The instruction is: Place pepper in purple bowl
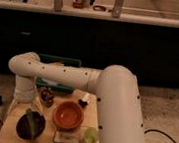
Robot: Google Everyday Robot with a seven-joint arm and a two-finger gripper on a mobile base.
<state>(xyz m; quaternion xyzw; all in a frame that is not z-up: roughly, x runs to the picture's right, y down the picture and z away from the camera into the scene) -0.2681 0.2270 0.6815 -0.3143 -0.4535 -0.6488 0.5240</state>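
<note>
We see the pepper point(30, 119) lying in or across the purple bowl point(30, 126), which sits at the near left of the bench point(12, 136). It shows as a slim green streak slanting from the bowl's far rim across to its near rim; whether it rests fully inside or leans on the rim we cannot tell.

The arm reaches in from the right, bends at the far left and comes down toward the bench. The tool point(38, 107) hangs just above the far rim of the purple bowl, close to the pepper's upper end. It is open and does not grip the pepper.

We judge the pepper to be light, fairly firm along its length, with a smooth, somewhat slippery skin. It should tolerate a modest squeeze, but a hard pinch could bruise it. We would take hold across its thicker part near the stem end, with the jaws crosswise to its length, since the tapered tip would tend to slide out.

Our count:
- one pepper
- one purple bowl
- one orange bowl point(68, 115), just right of the purple one
- one round pale-green object point(90, 135) at the near right
- one flat dark item point(66, 139) at the near edge
- one small dark reddish thing point(46, 98) beyond the purple bowl
- one small white-topped thing point(84, 100) beyond the orange bowl
- one green bin point(59, 61) at the far edge, partly hidden by the arm
</note>
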